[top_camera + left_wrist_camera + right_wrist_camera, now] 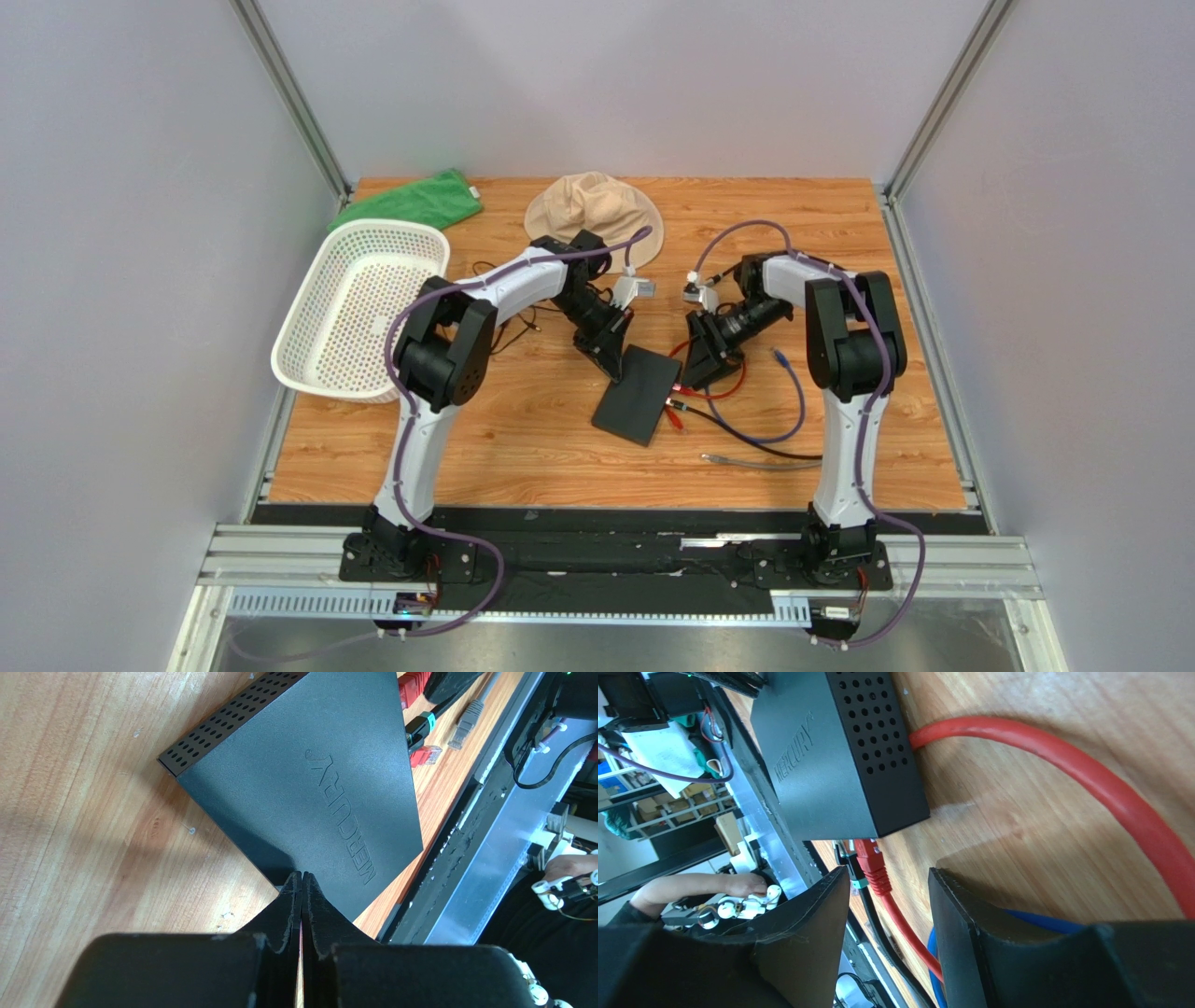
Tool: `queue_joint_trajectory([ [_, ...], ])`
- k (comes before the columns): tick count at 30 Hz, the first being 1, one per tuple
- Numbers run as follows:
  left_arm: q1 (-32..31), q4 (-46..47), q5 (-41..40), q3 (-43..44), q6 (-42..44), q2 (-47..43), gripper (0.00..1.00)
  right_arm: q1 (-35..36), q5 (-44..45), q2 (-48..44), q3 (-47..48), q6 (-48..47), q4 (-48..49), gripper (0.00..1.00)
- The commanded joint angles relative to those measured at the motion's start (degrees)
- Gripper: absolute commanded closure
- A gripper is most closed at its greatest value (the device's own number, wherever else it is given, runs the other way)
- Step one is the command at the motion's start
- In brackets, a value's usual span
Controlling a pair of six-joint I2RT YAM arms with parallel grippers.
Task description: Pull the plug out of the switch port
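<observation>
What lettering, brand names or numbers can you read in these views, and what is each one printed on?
"MERCURY": embossed on the top face of the switch, upside down in the left wrist view; the same word shows sideways in the right wrist view.
Red plug: no readable marking.
Top external view: the switch is too small to make out any lettering.
No numbers or port labels are legible.

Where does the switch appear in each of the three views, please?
Top external: switch near the picture's centre.
Left wrist: switch fills the upper centre, lettered top facing the camera.
Right wrist: switch at upper left, vented side showing.
Shared landmark: the red plug at its socket edge.
</observation>
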Motion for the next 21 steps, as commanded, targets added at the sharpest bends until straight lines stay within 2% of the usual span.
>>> queue_joint_trajectory([
  [1,-0.2,2.6,-4.3,-1.0,1.3,1.4,1.0,1.7,-1.3,1.3,0.6,-0.5,2.1,0.49],
  [21,-0.4,2.8,-5.4,-1.5,1.6,1.8,1.0,1.9,-3.5,3.9,0.9,2.4,3.6,0.58],
])
